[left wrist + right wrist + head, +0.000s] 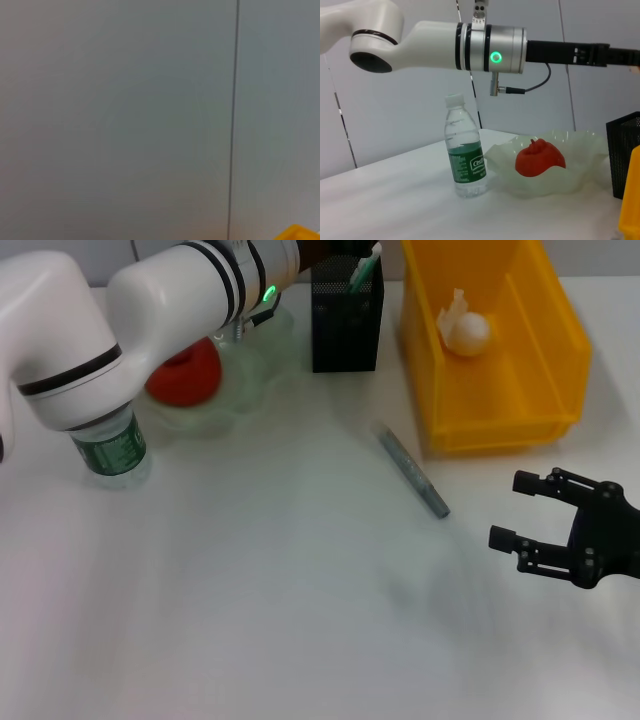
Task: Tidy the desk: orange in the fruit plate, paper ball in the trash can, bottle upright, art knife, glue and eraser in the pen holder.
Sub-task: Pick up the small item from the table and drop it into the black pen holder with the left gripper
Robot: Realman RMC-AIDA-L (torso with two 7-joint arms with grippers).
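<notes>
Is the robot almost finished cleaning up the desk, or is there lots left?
Nearly finished. The paper ball lies in the yellow bin, the red fruit sits in the fruit plate, and the bottle stands upright. Something green-capped pokes out of the pen holder. The grey stick-like item is left on the desk. The open right gripper holds nothing.

I see a bright yellow plastic bin (500, 390), black mesh pen holder (345, 325), red fruit (190, 375), and green-labelled clear bottle (466, 155).

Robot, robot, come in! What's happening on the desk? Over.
Right gripper open, low over the desk. Left arm reaching above pen holder. Art knife still on desk. Nothing blocking.
</notes>
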